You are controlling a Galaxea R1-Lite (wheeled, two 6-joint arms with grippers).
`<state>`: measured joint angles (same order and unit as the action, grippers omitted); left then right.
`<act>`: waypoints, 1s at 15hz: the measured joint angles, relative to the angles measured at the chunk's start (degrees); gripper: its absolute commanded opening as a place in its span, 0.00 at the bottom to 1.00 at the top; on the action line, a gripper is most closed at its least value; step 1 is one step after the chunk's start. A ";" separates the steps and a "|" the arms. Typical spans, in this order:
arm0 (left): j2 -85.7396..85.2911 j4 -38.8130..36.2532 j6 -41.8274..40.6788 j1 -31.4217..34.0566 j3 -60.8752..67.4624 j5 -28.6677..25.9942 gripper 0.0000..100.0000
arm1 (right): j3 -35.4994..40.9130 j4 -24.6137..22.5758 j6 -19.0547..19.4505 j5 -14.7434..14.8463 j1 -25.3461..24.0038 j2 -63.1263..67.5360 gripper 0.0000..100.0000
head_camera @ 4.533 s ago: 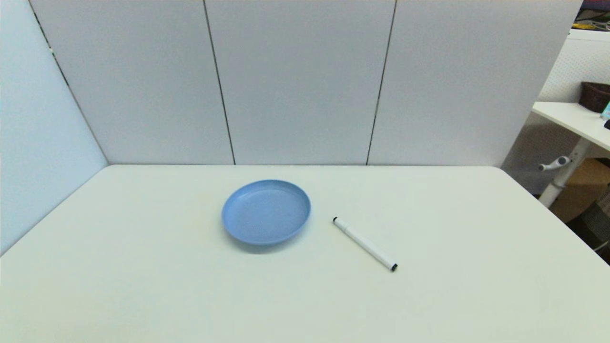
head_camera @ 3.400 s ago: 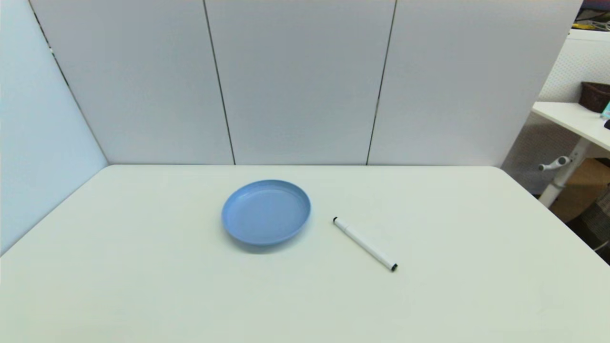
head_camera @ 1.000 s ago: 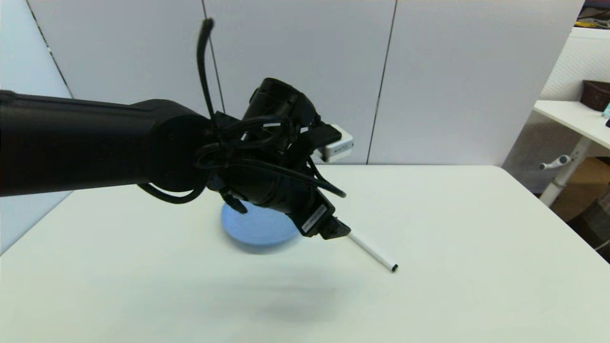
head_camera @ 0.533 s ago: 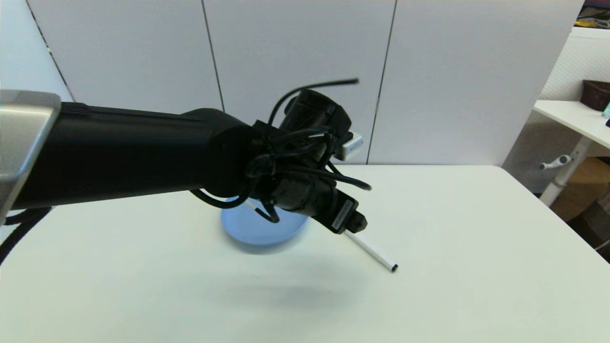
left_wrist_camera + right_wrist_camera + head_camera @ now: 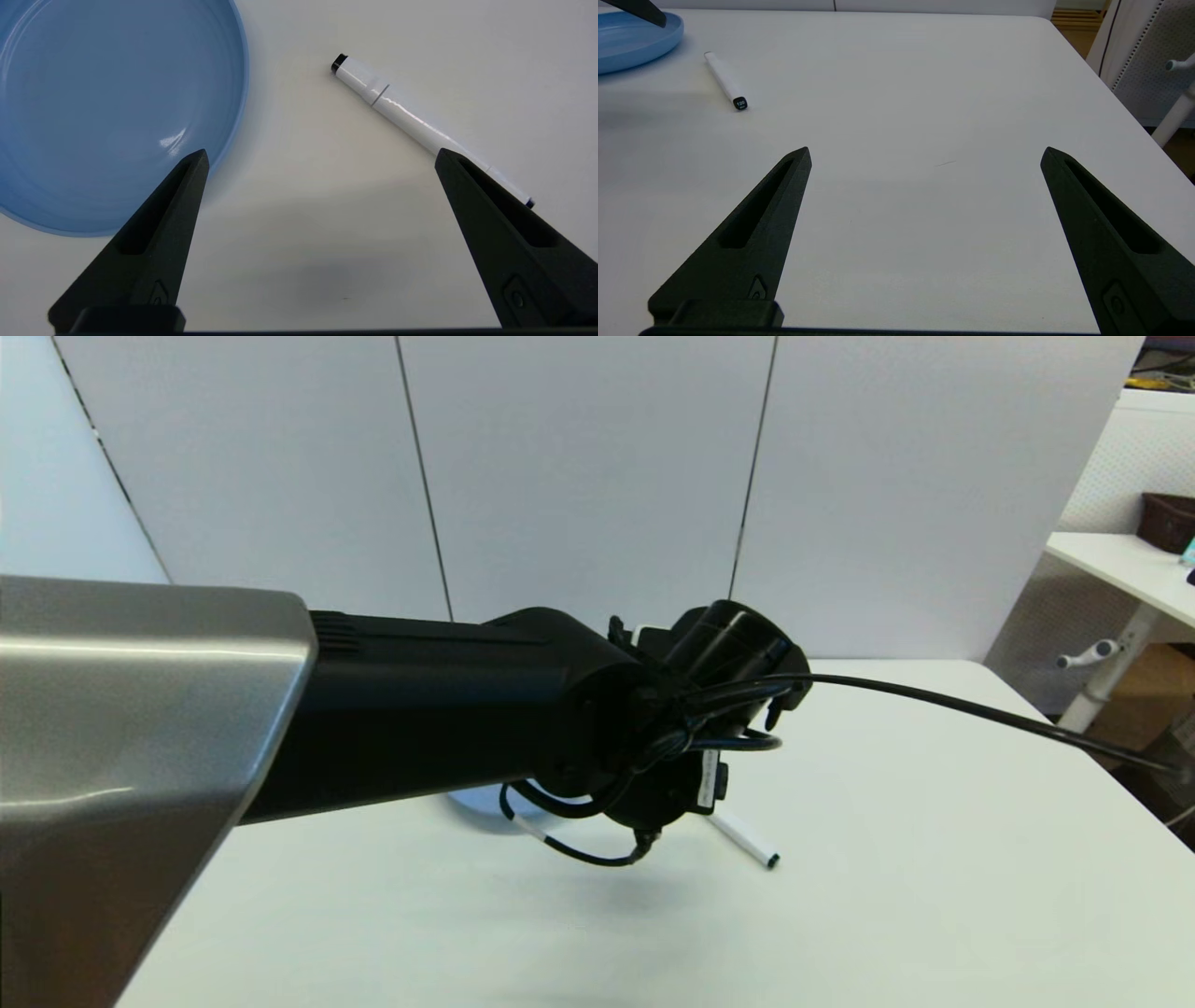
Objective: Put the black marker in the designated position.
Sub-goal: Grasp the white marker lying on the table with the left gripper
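The black marker (image 5: pixel 420 126), a slim white pen with black tips, lies flat on the white table just right of the blue plate (image 5: pixel 117 107). My left gripper (image 5: pixel 322 151) hovers open above the table between plate and marker, holding nothing. In the head view the left arm's wrist (image 5: pixel 672 747) hides most of the marker (image 5: pixel 747 840); only its near end shows. My right gripper (image 5: pixel 924 149) is open and empty, low over the table's near right, with the marker (image 5: pixel 725 80) well ahead of it. No mark on the tabletop shows the designated position.
The left arm covers nearly all of the plate (image 5: pixel 476 800) in the head view. A black cable (image 5: pixel 980 714) runs from the wrist out to the right. White wall panels (image 5: pixel 597 476) close the table's back and left. The table's right edge (image 5: pixel 1111 88) drops off beside a second desk.
My left arm has swung in from the left, passed over the plate, and now hovers further right between plate and marker. The marker and plate have not moved.
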<state>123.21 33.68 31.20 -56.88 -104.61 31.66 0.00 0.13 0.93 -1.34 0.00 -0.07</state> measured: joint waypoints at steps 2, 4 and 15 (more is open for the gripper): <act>1.76 1.90 1.55 -1.17 -3.06 1.61 1.00 | 0.00 0.00 0.01 -0.02 0.00 0.00 1.00; 3.77 1.97 1.63 -2.02 -5.92 1.85 1.00 | 0.00 0.00 0.01 0.00 0.00 0.00 1.00; 12.09 -6.77 -0.80 -3.51 -8.59 2.38 1.00 | 0.00 0.00 0.01 0.00 0.00 0.00 1.00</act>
<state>135.30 26.92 30.39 -60.39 -113.20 34.04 0.00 0.13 0.94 -1.34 0.00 -0.07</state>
